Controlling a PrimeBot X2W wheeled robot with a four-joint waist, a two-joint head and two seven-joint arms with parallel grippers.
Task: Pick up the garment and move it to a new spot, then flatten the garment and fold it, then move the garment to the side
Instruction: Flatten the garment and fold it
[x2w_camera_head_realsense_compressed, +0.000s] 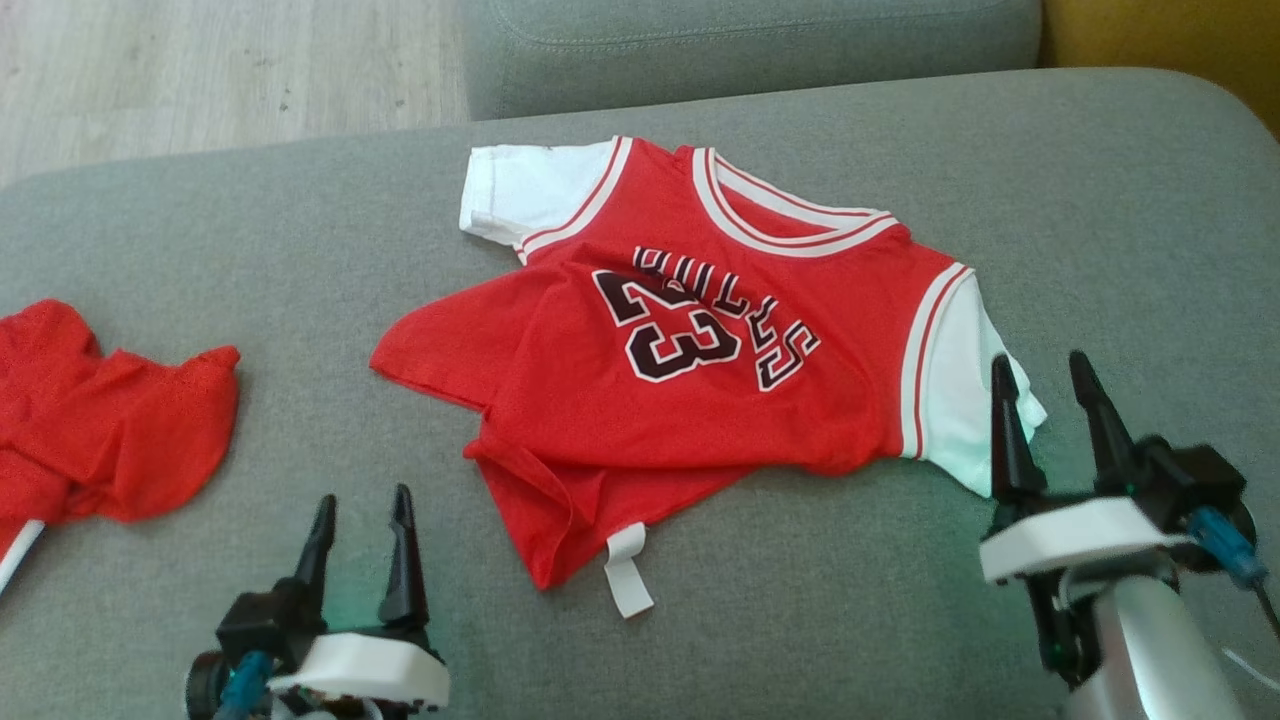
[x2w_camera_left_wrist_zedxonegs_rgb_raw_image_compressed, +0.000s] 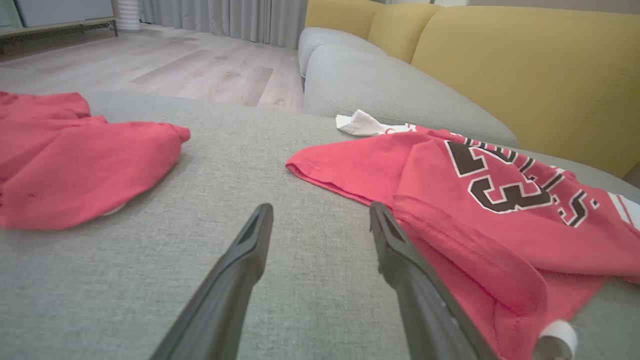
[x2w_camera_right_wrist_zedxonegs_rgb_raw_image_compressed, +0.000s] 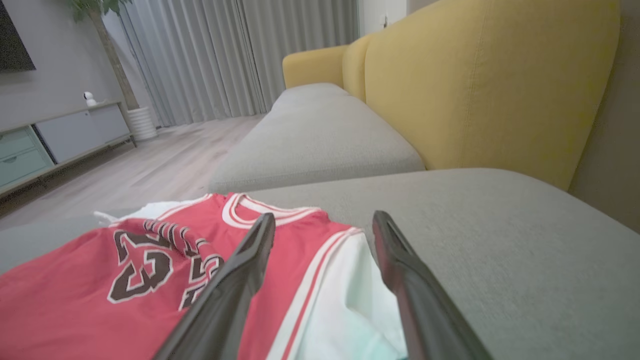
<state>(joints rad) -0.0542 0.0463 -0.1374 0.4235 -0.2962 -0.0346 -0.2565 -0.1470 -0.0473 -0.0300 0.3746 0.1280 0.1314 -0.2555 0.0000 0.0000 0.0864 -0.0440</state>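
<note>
Loosely spread between both arms' parted jaws, red jersey (x2w_camera_head_realsense_compressed: 700, 350).

Left end effector (x2w_camera_head_realsense_compressed: 363, 497), right end effector (x2w_camera_head_realsense_compressed: 1040, 360): 2 black fingers (x2w_camera_head_realsense_compressed: 404, 560), white housings (x2w_camera_head_realsense_compressed: 1070, 540), blue cables (x2w_camera_head_realsense_compressed: 1222, 540).

Open grey fabric cushion (x2w_camera_head_realsense_compressed: 320, 260) between crumpled red cloth (x2w_camera_head_realsense_compressed: 110, 420) at left edge and red-and-white printed jersey (x2w_camera_head_realsense_compressed: 560, 400) at centre; more bare cushion at upper right.

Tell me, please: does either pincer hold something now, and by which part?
Nothing is held: the left pincer and the right pincer stand open near the red-and-white fabric jersey.
</note>
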